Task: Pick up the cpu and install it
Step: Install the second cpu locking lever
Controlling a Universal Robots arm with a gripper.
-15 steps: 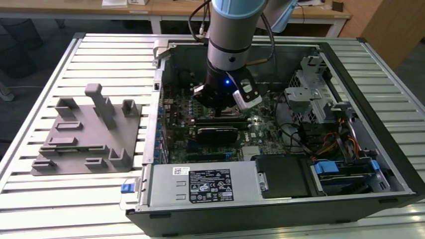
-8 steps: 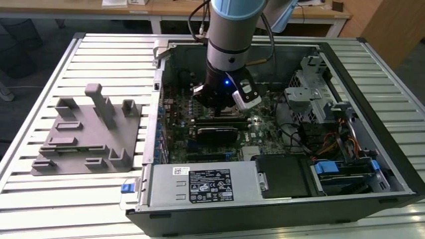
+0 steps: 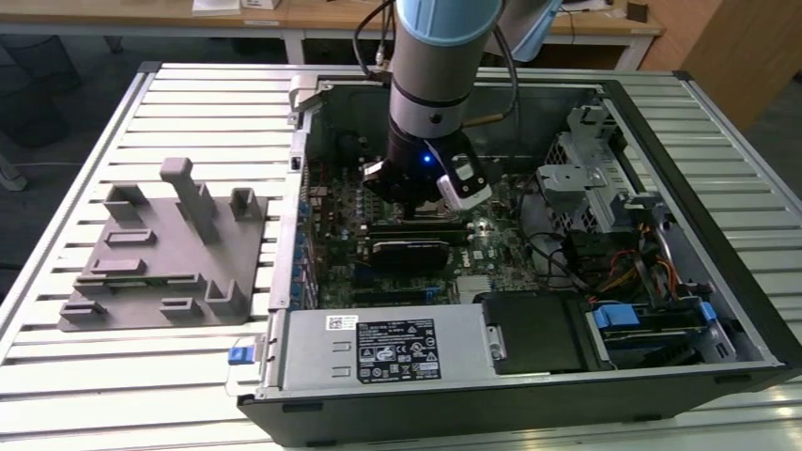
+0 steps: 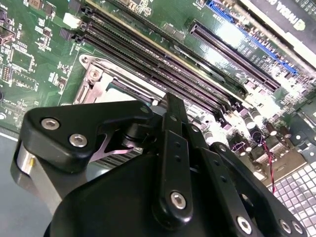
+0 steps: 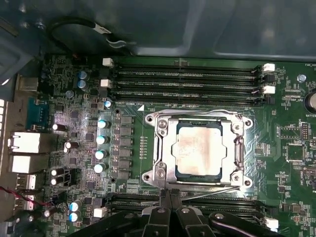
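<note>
The cpu [image 5: 198, 148], a pale silver square chip, lies flat inside the metal-rimmed socket frame [image 5: 160, 148] on the green motherboard [image 5: 296, 163]. In the first wrist view my gripper [image 5: 170, 193] hovers just beside the socket's edge, its two black fingers pressed together with nothing between them. The second wrist view shows the gripper [image 4: 173, 101] over the socket frame [image 4: 94, 74], with a strip of the cpu [image 4: 117, 92] peeking past the black linkage. In the exterior view the gripper [image 3: 420, 202] reaches down into the open computer case [image 3: 652, 122].
Memory slots [image 5: 187, 79] run along one side of the socket and more slots [image 5: 128, 200] along the other. Capacitors [image 5: 101, 140] stand nearby. Outside the case, a grey moulded holder block [image 3: 163, 249] sits on the slatted table [image 3: 75, 357] at the exterior view's left.
</note>
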